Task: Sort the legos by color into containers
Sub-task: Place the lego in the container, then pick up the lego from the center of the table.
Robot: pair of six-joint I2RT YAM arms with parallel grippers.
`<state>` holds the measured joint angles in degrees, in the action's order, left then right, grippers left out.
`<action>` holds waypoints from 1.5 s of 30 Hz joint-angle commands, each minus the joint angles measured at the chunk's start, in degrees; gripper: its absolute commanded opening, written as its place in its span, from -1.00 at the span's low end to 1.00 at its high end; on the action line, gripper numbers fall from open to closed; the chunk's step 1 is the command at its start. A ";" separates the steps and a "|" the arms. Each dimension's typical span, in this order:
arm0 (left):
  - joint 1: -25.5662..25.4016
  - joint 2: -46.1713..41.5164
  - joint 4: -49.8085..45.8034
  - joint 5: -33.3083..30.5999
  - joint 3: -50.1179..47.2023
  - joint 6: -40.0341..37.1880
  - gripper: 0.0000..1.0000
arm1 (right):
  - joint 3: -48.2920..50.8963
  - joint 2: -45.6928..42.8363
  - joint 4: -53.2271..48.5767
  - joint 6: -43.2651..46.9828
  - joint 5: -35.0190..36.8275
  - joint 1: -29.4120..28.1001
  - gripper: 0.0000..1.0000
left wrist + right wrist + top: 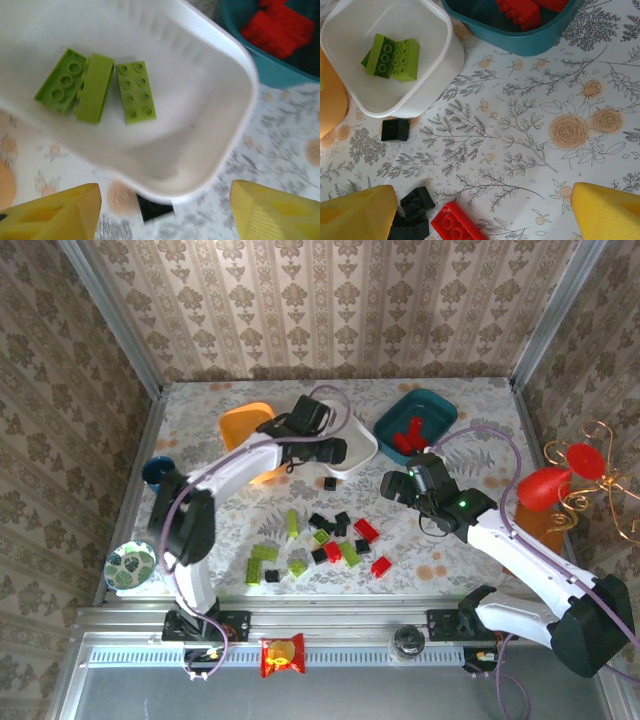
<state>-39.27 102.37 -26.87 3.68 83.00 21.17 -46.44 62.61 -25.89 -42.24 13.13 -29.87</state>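
Note:
My left gripper hangs open over the near edge of the white tub, nothing between its fingers. Three lime green bricks lie in that tub. A single black brick sits on the table just outside its rim. My right gripper is open and empty above the table, between the teal tub and the loose pile. Red bricks lie in the teal tub. The orange tub stands left of the white one. Loose black bricks, a red brick and lime bricks lie scattered mid-table.
A dark blue cup and a patterned bowl stand at the table's left edge. A red object with gold wire sits at the right edge. A red snack packet lies on the front rail.

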 commanded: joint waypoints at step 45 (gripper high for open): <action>-0.44 -13.40 5.59 -0.52 -37.91 7.82 0.31 | -0.34 3.85 1.57 -1.27 -0.21 0.51 0.83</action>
<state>-39.05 87.11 -20.88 5.08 45.06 31.03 -46.44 66.92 -24.18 -42.28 12.64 -29.61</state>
